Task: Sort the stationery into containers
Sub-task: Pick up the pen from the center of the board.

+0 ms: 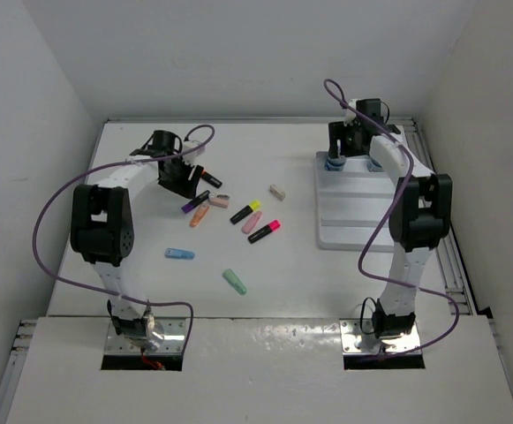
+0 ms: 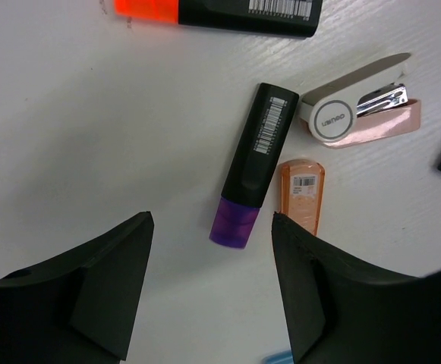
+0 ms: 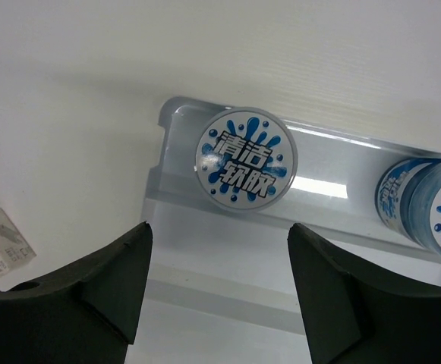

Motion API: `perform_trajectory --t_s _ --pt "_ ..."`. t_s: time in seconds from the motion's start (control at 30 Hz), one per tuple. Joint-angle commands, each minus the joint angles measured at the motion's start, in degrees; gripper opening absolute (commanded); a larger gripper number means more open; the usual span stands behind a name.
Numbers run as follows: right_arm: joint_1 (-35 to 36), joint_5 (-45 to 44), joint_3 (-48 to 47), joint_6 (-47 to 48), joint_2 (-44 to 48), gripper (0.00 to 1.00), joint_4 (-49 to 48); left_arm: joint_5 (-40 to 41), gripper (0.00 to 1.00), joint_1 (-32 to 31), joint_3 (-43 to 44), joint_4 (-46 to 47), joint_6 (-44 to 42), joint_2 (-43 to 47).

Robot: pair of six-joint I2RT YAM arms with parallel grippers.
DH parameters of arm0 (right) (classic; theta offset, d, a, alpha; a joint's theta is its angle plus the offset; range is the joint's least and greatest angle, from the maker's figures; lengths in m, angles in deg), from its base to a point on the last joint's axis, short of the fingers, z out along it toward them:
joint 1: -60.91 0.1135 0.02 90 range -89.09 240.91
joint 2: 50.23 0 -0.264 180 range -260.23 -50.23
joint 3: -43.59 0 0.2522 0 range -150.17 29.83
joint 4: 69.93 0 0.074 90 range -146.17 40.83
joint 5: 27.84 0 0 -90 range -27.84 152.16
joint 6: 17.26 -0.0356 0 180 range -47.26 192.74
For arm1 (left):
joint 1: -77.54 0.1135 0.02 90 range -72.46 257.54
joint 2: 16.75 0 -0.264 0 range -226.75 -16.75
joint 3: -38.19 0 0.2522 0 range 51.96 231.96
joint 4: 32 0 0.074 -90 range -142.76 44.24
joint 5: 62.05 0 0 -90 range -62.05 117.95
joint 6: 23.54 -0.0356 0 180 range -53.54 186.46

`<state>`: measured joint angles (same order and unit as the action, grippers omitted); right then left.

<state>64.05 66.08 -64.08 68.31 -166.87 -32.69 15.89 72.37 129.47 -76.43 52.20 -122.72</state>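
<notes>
black marker [image 2: 252, 163], purple end, barcode label; left gripper [image 2: 211, 227], right gripper [image 3: 220, 227] both spread, empty.

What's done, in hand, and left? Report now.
Done: a round pot and a second pot sit in the end section of the tray. In hand: the left end effector hangs open astride the purple marker, not gripping. The right end effector is open above the tray, empty. Left: orange marker, stapler, orange stub, beige block and more.

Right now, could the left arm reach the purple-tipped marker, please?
Probably yes: the left hand hangs open above the purple-tipped marker, bare table on one side, an orange stub and the stapler close on the other.
</notes>
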Motion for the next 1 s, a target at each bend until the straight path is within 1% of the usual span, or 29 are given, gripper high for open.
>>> perform_trajectory --t_s 0.0,0.1,0.27,0.47,0.53,0.67,0.73,0.83,0.97 --pt "0.2 3.0 -1.4 -1.7 4.9 0.71 1.2 1.5 0.69 -0.3 1.6 0.0 -1.9 -2.2" --pt "0.6 5.4 1.6 -3.0 8.0 0.71 1.4 1.9 0.64 -0.5 2.0 -0.3 -2.3 -3.0" --pt "1.2 7.0 7.1 -4.5 13.0 0.70 1.7 2.3 0.64 -2.0 2.6 -0.4 -2.4 -4.2" --pt "1.4 9.4 12.8 -8.5 17.2 0.70 2.1 3.0 0.63 -3.4 2.4 0.2 -2.4 -6.0" --pt "1.6 10.3 14.2 -10.4 18.6 0.70 2.4 4.4 0.61 -3.4 1.6 1.1 -1.6 -6.3" --pt "1.9 12.4 16.5 -14.0 20.1 0.70 2.7 6.5 0.53 -3.4 0.8 1.8 -1.1 -7.2" --pt "2.1 13.2 17.3 -16.2 20.9 0.70 2.7 6.9 0.52 -3.3 0.2 2.3 -0.9 -7.3" --pt "2.9 14.6 18.1 -19.2 21.2 0.70 2.2 7.1 0.47 -3.0 -1.0 3.0 -0.3 -7.3" --pt "5.3 15.4 16.8 -22.2 18.7 0.69 2.9 5.6 0.36 -2.0 -0.5 2.8 1.2 -8.5"
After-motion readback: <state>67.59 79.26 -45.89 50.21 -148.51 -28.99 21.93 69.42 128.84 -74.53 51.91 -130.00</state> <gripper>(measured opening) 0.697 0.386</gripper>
